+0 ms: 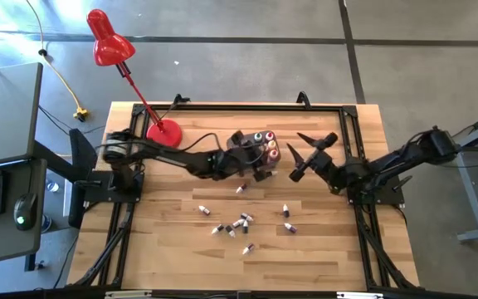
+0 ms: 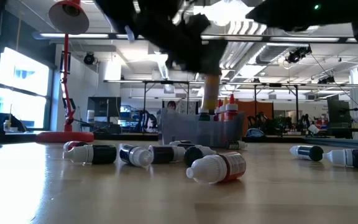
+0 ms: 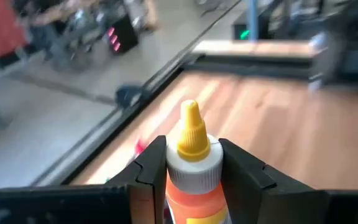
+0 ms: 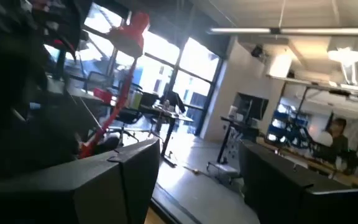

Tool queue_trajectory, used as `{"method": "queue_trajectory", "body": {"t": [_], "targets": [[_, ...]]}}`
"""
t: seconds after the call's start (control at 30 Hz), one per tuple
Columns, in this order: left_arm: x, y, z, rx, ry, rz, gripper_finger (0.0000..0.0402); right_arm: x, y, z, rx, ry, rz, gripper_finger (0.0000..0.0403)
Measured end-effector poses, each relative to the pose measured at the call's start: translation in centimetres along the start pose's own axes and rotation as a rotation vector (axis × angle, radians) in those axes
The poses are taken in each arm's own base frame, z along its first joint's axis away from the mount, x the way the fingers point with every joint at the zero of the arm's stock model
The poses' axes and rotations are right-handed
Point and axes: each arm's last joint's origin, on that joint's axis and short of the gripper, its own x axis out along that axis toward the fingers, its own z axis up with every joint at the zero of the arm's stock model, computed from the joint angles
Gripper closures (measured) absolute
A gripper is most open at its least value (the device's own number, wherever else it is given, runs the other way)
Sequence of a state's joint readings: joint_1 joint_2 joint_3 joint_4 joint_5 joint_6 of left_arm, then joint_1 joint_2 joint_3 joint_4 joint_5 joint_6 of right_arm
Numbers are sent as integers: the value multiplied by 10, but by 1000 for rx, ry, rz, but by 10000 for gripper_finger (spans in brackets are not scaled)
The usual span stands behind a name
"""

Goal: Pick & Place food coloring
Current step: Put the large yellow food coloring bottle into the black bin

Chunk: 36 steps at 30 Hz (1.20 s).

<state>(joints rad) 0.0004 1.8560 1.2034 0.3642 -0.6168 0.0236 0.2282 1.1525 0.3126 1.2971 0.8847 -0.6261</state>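
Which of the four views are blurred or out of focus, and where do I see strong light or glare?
Left wrist view: the yellow-capped bottle held in the left gripper is sharp, the table behind smeared. Right wrist view: bright windows glare behind the red lamp, and the near fingers look soft. Low view: the arm above is a dark blur, ceiling lights flare. High view: evenly lit.

the held bottle's [image 3: 193,180] lower body is cut off.

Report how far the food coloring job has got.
Done: several bottles stand in the grey tub. In hand: the left pincer grips a yellow-capped bottle over the tub; the right pincer hangs open beside it. Left: about ten bottles lie scattered on the table.
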Motion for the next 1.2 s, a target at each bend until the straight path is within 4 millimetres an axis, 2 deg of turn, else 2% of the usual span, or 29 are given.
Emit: {"method": "queue_trajectory", "body": {"t": [0.13,0.27,0.63,0.93,1.2], "targets": [[28,8,-29,-93,49,78,297,-9,-10,17,-12,-46,-7,195],[41,11,-44,-138,68,112,296,-18,-20,27,-58,-11,-57,203],[52,5,-63,-269,52,161,288,-33,-34,44,-65,-48,-41,214],[56,4,-73,-251,64,213,282,-34,-35,48,-59,-131,17,214],[57,3,-68,-137,57,201,207,-34,-34,49,-54,-146,30,214]]}}
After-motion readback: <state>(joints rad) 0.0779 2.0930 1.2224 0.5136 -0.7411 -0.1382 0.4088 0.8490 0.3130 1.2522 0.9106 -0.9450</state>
